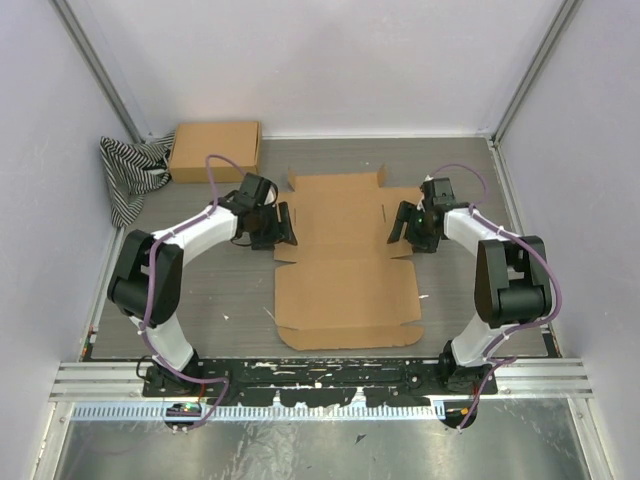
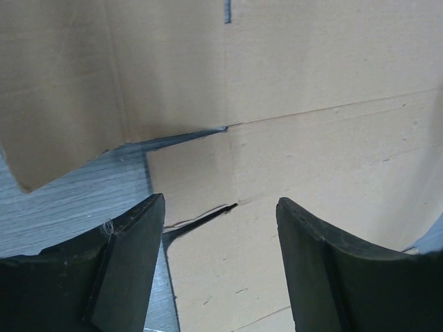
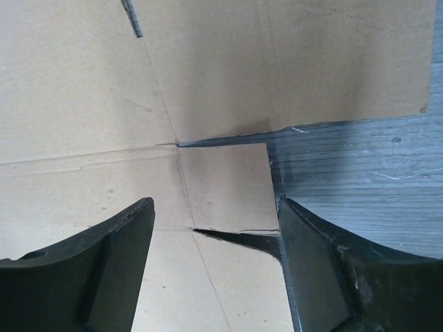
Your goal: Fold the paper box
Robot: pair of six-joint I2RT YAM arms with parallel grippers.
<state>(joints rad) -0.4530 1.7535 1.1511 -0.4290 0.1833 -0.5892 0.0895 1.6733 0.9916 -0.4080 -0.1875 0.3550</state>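
The paper box lies as a flat brown die-cut sheet in the middle of the grey table, its flaps and slits showing. My left gripper is at the sheet's left edge and stands open. In the left wrist view, the left gripper straddles a small side flap, one finger over bare table and the other over cardboard. My right gripper mirrors it at the right edge. The right wrist view shows the right gripper open over a side flap between two slits. Neither gripper holds anything.
A second, box-shaped brown carton sits at the back left, next to a black-and-white striped cloth. White walls enclose the table on three sides. A metal rail carrying the arm bases runs along the near edge.
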